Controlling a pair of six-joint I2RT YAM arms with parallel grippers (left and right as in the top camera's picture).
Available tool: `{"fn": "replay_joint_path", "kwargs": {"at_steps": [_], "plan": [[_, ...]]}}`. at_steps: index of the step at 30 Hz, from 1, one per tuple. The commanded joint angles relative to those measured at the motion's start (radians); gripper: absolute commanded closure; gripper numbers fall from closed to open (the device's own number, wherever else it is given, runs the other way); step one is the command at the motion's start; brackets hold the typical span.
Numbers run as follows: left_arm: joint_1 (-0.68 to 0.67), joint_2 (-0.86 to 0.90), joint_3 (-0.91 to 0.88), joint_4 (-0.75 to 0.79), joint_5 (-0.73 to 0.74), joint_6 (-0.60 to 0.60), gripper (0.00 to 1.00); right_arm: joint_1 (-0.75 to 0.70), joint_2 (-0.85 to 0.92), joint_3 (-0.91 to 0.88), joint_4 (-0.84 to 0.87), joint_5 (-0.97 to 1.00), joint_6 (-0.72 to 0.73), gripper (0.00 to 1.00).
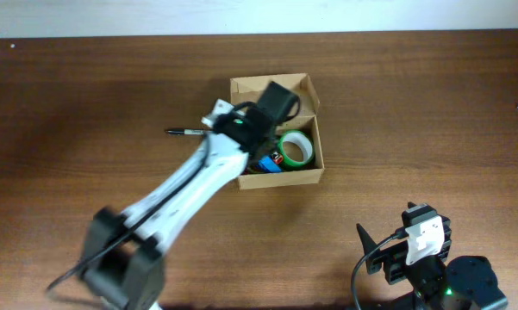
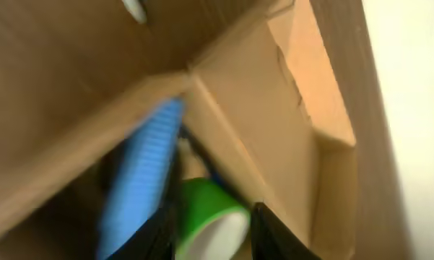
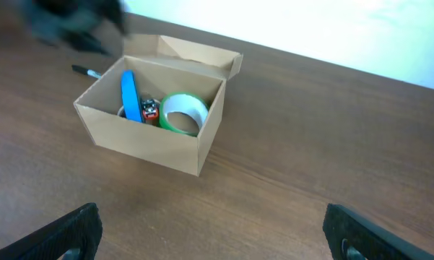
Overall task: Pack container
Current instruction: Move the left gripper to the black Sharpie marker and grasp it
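Plainly, the container [image 1: 303, 86] was a small rectangular box of tan-brown corrugated cardboard. It sat open on the dark wooden tabletop [image 1: 431, 112], nearer the far edge than the near one and about midway between the left and right edges. Its hinged flap lid [image 3: 195, 52] stood raised along the wall facing the far edge, with a short tab folded at one end. Inside, a green tape roll [image 1: 296, 148] leaned against the right wall. A flat blue case [image 3: 130, 97] stood on its edge beside it, and a small red-and-black item [image 3: 150, 110] lay between the two. A black pen [image 1: 185, 132] lay on the tabletop just beside the box's left wall.

The white-and-black left arm [image 1: 181, 185] stretched diagonally from the near left corner to the box, its wrist above the left wall. The left tool [image 2: 214, 217] pointed down into the box, its fingers [image 2: 268, 231] partly spread and pinching nothing; the tape roll showed beyond the gap. The right arm [image 1: 427, 241] sat folded by the near right corner, well apart from the box. The right tool [image 3: 211, 217] faced the box with its fingers spread wide.
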Motion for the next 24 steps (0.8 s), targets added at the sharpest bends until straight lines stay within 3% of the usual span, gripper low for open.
{"fn": "replay_joint_path", "kwargs": {"at_steps": [1,6,8,10,13,19,20,22,24], "plan": [[0.041,-0.187,0.031,-0.162,0.016,0.317,0.66,-0.006,-0.005,-0.003,0.004,0.012,0.009,0.01],[0.144,-0.258,0.031,-0.282,-0.019,0.327,0.65,-0.006,-0.005,-0.003,0.004,0.012,0.009,0.01],[0.196,-0.257,0.031,-0.281,-0.002,0.327,0.44,-0.006,-0.005,-0.003,0.004,0.012,0.009,0.01],[0.245,-0.25,0.031,-0.28,0.029,0.326,0.35,-0.006,-0.005,-0.003,0.004,0.012,0.009,0.01],[0.316,-0.225,0.031,-0.28,0.052,0.309,0.34,-0.006,-0.005,-0.003,0.004,0.012,0.009,0.01],[0.409,-0.106,0.032,-0.274,0.075,0.121,0.34,-0.006,-0.005,-0.003,0.004,0.012,0.009,0.01],[0.416,-0.083,0.032,-0.264,0.088,0.1,0.28,-0.006,-0.005,-0.003,0.004,0.012,0.009,0.01],[0.429,-0.028,0.032,-0.229,0.125,0.059,0.01,-0.006,-0.005,-0.003,0.004,0.012,0.009,0.01],[0.439,0.023,0.033,-0.182,0.156,0.049,0.0,-0.006,-0.005,-0.003,0.004,0.012,0.009,0.01]]}}
